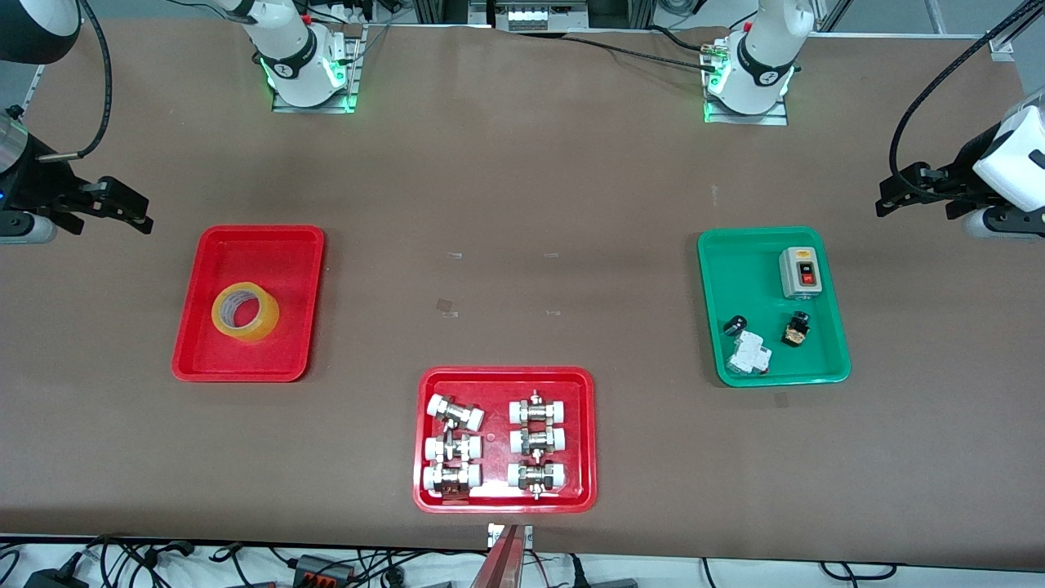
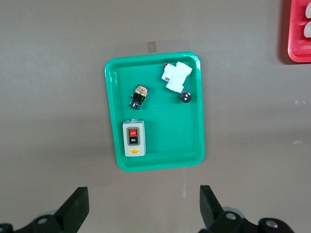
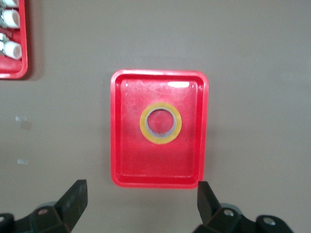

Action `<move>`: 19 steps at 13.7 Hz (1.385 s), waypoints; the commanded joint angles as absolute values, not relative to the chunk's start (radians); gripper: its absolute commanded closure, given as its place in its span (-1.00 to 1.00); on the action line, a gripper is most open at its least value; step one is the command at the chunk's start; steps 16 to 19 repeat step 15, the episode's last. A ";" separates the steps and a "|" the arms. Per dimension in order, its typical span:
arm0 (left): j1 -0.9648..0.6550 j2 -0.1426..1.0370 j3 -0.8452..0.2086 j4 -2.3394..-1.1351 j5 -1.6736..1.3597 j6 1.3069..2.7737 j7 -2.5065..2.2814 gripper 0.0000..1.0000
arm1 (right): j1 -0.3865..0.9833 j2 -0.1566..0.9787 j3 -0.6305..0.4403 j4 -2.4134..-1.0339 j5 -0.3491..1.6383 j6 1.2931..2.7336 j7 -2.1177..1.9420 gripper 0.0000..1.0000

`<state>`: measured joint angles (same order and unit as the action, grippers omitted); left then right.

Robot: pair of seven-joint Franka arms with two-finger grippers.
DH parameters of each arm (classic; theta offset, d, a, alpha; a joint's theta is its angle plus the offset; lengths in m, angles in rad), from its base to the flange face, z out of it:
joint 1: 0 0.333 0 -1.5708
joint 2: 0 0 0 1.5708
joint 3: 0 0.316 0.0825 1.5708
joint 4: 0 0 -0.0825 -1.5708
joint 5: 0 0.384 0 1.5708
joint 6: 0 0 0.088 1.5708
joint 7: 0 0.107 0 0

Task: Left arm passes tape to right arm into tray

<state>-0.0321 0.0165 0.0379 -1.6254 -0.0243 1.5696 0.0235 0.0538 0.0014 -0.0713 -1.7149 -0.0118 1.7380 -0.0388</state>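
The tape (image 1: 265, 315), a yellow translucent roll, lies flat in the plain red tray (image 1: 245, 245) toward the right arm's end of the table. In the right wrist view the tape (image 3: 161, 140) sits near the middle of the tray (image 3: 126, 155). My right gripper (image 1: 122, 204) hangs open and empty over the bare table beside that tray; its fingertips (image 3: 77, 194) frame table only. My left gripper (image 1: 898, 194) hovers open and empty at the left arm's end, over the table beside the green tray. In its wrist view the left gripper (image 2: 143, 204) has nothing between its fingers.
A green tray (image 1: 751, 261) (image 2: 160, 141) holds a grey switch box (image 1: 801, 272), a white breaker and two small dark parts. A red tray (image 1: 506, 380) with several white-and-metal pipe fittings lies nearest the front camera, mid-table. Bits of tape mark the table's middle.
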 commanded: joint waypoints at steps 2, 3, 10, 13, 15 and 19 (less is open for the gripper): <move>-0.040 0.014 0.044 -1.617 -0.044 1.571 0.043 -1.00 | 0.064 -0.040 -0.081 -1.733 -0.011 1.710 -0.040 -1.00; -0.040 0.014 0.044 -1.617 -0.044 1.571 0.043 -1.00 | 0.067 -0.041 -0.078 -1.733 -0.012 1.710 -0.040 -1.00; -0.040 0.015 0.044 -1.617 -0.054 1.571 0.041 -1.00 | 0.063 -0.054 -0.081 -1.736 -0.011 1.700 -0.038 -1.00; -0.040 0.015 0.044 -1.617 -0.052 1.569 0.040 -1.00 | 0.063 -0.054 -0.083 -1.736 -0.011 1.694 -0.038 -1.00; -0.041 0.014 0.043 -1.617 -0.051 1.571 0.035 -1.00 | 0.063 -0.054 -0.083 -1.736 -0.011 1.692 -0.038 -1.00; -0.041 0.014 0.043 -1.617 -0.051 1.571 0.035 -1.00 | 0.063 -0.054 -0.083 -1.736 -0.011 1.692 -0.038 -1.00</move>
